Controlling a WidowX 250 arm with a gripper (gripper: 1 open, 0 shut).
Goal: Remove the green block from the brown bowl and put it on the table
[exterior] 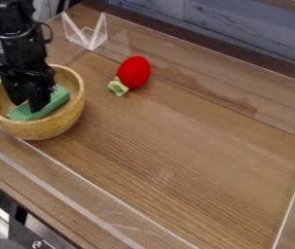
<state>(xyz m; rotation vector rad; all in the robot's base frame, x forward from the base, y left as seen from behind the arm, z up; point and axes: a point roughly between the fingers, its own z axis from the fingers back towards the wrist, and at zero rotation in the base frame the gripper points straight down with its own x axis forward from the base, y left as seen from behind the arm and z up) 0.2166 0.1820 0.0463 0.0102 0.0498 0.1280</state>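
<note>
Dark fingers (30, 94) apparently at green block (42, 106), inside brown bowl (69, 119)

My gripper (35, 100) is down in the bowl (66, 120), w/ the block (56, 95) in there too, at/under my fingers, can't tell if touching. Bowl's on the table (189, 156), at the L edge of the view. Strawberry-like toy (134, 71) is on the table R of the bowl & a bit behind it, its stub end twd the bowl. Clear plastic piece (89, 33) is behind the bowl, L of & behind the toy
</note>
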